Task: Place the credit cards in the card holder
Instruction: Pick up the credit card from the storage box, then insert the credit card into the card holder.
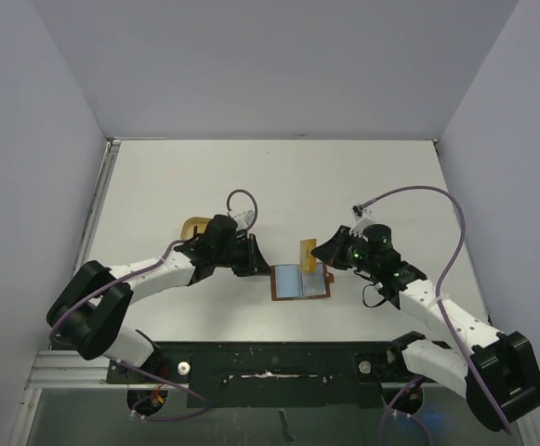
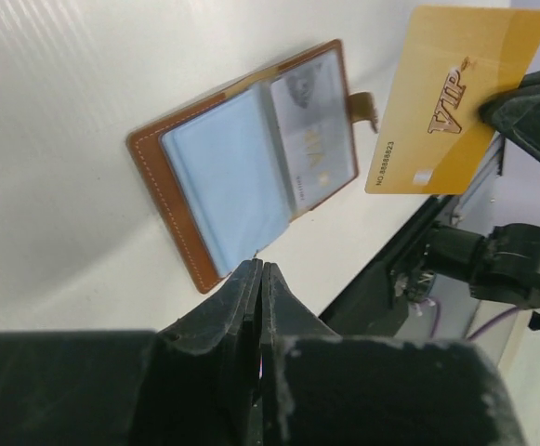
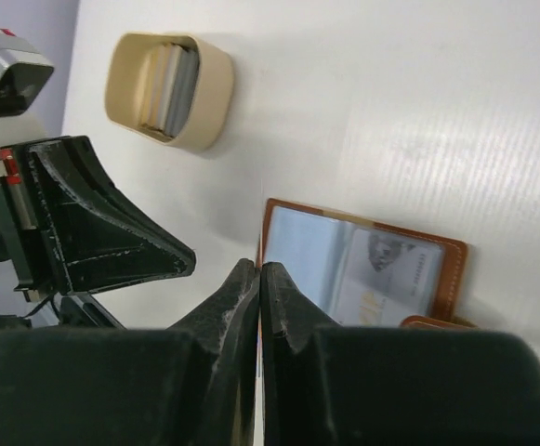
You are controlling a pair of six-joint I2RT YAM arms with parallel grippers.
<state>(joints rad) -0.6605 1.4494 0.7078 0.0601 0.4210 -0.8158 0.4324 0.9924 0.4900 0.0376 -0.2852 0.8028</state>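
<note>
Your right fingers [image 3: 258, 275] pinched the gold card [image 2: 455, 102] upright just beside the open card holder [image 2: 242, 177] on the table [image 1: 279, 177], seemingly to aim it at a slot. Your left fingers [image 2: 258, 275], closed and empty, sat beside the holder, likely to steady it.

"VIP" on gold card [image 2: 455, 98] (number unclear)

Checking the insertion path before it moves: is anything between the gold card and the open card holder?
Nothing visible does. The right gripper holds the gold card in the air beside the card holder, which lies open and uncovered. The left gripper sits shut by the holder's opposite edge, out of the path.
</note>
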